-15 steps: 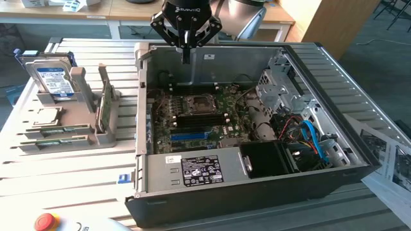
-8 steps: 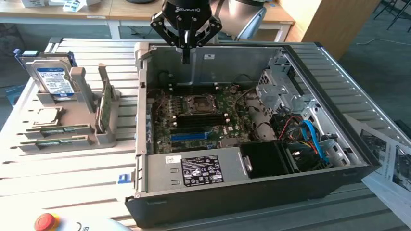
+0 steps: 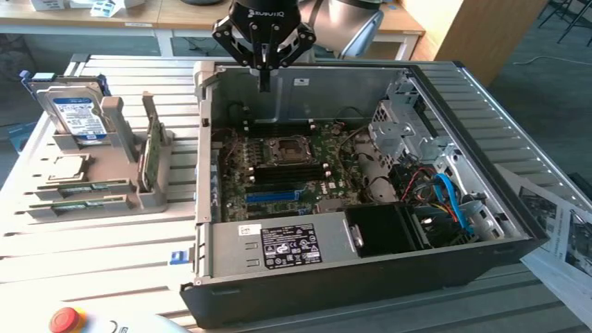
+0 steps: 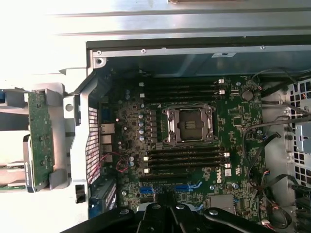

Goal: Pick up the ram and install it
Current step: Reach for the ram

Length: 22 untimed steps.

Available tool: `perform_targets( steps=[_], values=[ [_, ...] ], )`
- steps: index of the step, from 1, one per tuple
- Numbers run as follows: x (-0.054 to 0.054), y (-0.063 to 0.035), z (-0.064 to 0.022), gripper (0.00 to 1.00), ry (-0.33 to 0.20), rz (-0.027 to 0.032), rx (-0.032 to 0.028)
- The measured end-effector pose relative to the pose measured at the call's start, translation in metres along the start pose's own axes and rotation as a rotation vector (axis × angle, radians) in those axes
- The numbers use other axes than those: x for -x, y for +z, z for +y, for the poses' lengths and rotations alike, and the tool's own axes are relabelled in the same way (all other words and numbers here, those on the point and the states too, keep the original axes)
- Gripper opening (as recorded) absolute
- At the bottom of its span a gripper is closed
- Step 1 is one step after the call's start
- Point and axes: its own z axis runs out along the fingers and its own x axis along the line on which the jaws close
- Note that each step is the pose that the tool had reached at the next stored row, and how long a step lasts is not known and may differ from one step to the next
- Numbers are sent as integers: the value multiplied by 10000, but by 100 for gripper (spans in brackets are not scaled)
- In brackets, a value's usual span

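Note:
The ram (image 3: 152,150) is two thin green sticks standing on edge in a grey holder (image 3: 125,156), outside the open computer case at the exterior view's left. The wrist view shows the ram (image 4: 40,140) in its holder beside the case wall. My gripper (image 3: 265,78) hangs above the far wall of the case, well apart from the ram, with its fingers shut and nothing between them. My gripper's (image 4: 167,216) dark fingers meet over the motherboard (image 4: 228,121), where black memory slots (image 4: 187,158) lie on both sides of the processor socket (image 4: 189,125).
A silver hard drive (image 3: 75,114) with a blue-white label stands behind the holder. The two ram sticks (image 3: 79,189) stand on edge at its front, with a processor chip (image 3: 65,168) next to them. Inside the case are a drive cage (image 3: 407,132), cables (image 3: 448,198) and a power supply (image 3: 282,246).

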Motion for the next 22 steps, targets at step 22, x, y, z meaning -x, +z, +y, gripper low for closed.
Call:
perform_targets(
  steps=[22],
  values=[
    [-254,-6,-7,11,0,0,0]
  ],
)
